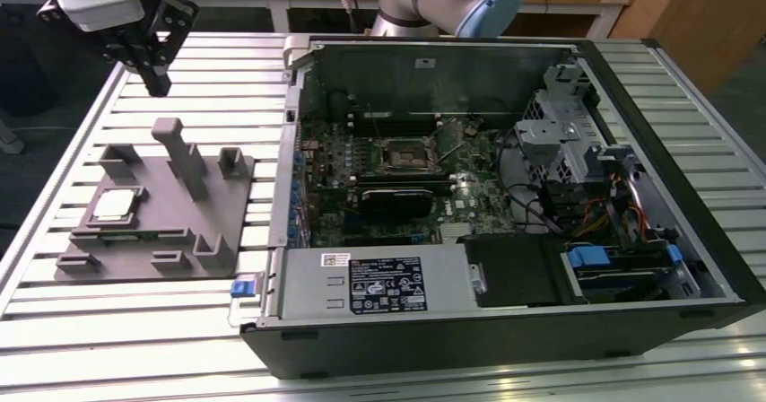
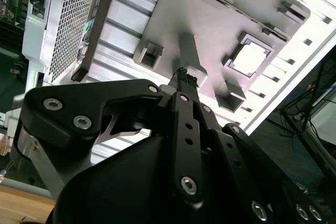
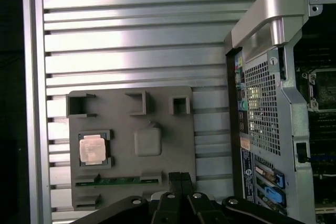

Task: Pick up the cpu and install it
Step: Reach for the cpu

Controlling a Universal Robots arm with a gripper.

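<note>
- grey plastic fixture (image 1: pixel 156 231) lies flat on the ribbed metal worktop (image 1: pixel 179 330), between the worktop's edge on the exterior view's left and the open computer case (image 1: pixel 503 335).
- the cpu (image 1: pixel 114 206) lies flat in a square pocket of this fixture, with its silvery top facing up, on the side of the fixture nearest to that left edge of the worktop.
- in both wrist views the cpu (image 3: pixel 93 148) (image 2: pixel 249 59) sits inside its pocket and nothing touches it.
- the gripper (image 1: pixel 156 86) hangs in the air over the far left corner of the worktop in the exterior view, beyond the far edge of the fixture and well apart from the cpu.
- its two black fingers are pressed together with no gap, and there is nothing between them; this shows in the first wrist view (image 3: pixel 180 178) and in the second wrist view (image 2: pixel 184 75).
- a tall upright post (image 1: pixel 186 155) stands on the fixture, just beside the cpu pocket on the side toward the computer case.
- inside the case the motherboard lies flat, and its black square-framed socket (image 1: pixel 401 155) is near the middle of the board, far from the gripper.
- the case takes the worktop's part on the exterior view's right, and its open side faces up.
</note>
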